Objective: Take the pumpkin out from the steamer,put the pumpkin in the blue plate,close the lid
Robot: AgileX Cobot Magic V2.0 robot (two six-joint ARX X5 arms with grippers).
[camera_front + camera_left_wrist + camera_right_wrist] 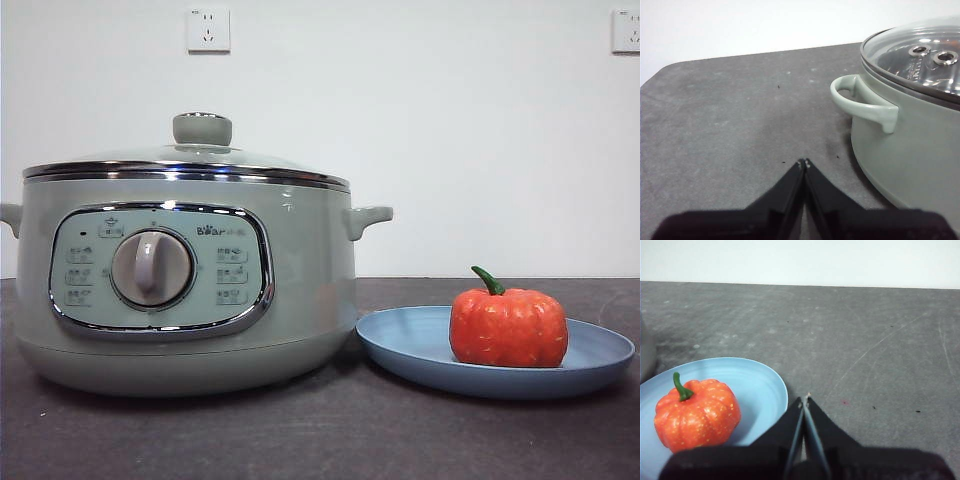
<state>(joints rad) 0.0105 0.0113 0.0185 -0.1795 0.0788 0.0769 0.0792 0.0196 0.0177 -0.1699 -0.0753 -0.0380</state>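
pumpkin: the pumpkin sits upright on the blue plate, green stem up, nothing touching it. It's off-centre, toward the far side from the steamer. It's resting flat on its base, so I judge it won't roll.

plate: flat on the tabletop, its near rim just beside the steamer's base; I can't tell if they touch. Judged from here, that spot keeps the carry from pot to plate short.

steamer: the steamer stands upright on the tabletop, dial panel facing front, side handle free.

lid: the lid is seated on the steamer, chrome rim level all round, knob on top. Through the glass my left wrist view shows only the steel rack, no pumpkin inside.

task status: my read is all three steps look done – pumpkin out, on the plate, lid closed. Nothing left to grip.

left fingers: my left gripper has its fingers pressed together, holding nothing, low over bare tabletop just beside the steamer's handle side, clear of it.

right fingers: my right gripper is also closed and empty, near the plate's rim, on the side away from the steamer, not touching plate or pumpkin.

pose: both arms out of the front view, so they look parked on the outer flanks.
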